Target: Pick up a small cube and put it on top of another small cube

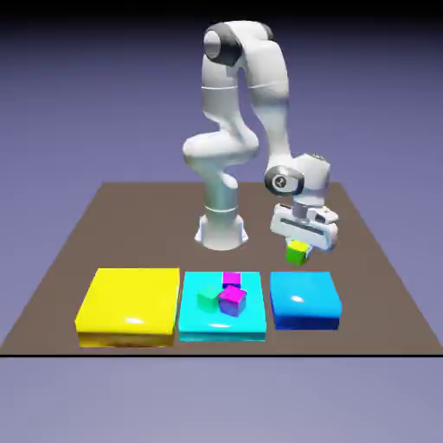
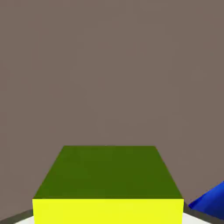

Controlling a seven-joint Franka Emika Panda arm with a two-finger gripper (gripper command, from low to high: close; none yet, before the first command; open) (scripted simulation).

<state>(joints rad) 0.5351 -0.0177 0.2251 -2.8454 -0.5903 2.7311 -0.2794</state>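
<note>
Three slabs: a big yellow slab point(image 1: 128, 307), a cyan slab point(image 1: 251, 322) and a blue slab point(image 1: 304, 300) are lying in a row on the brown table point(image 1: 78, 251). They are flat, square and shiny, with bright spots of light on top.
Small cube: the small cube point(image 1: 298, 252) is hanging in the air, above the table and just behind the blue slab. Its faces are showing yellow and lime green. In the hand view it point(image 2: 108, 183) is looking big, with a flat green face and a bright yellow face at the bottom edge.
Hand: the gripper point(image 1: 301, 240) is pointing down and pinching the small cube between its fingers. The cube is hiding the finger tips in the hand view.
Arm: the white arm point(image 1: 247, 112) is looking smooth and round, rising from its base at the far side of the table and bending down to the hand.
Other cubes: a teal-green cube point(image 1: 208, 299), a purple cube point(image 1: 232, 301) and a pink cube point(image 1: 231, 279) are sitting close together on the cyan slab.
Table top: it is looking plain, dull and brown in both views.
Blue corner: a bit of the blue slab point(image 2: 209, 201) is peeking in at the hand view's lower right.
</note>
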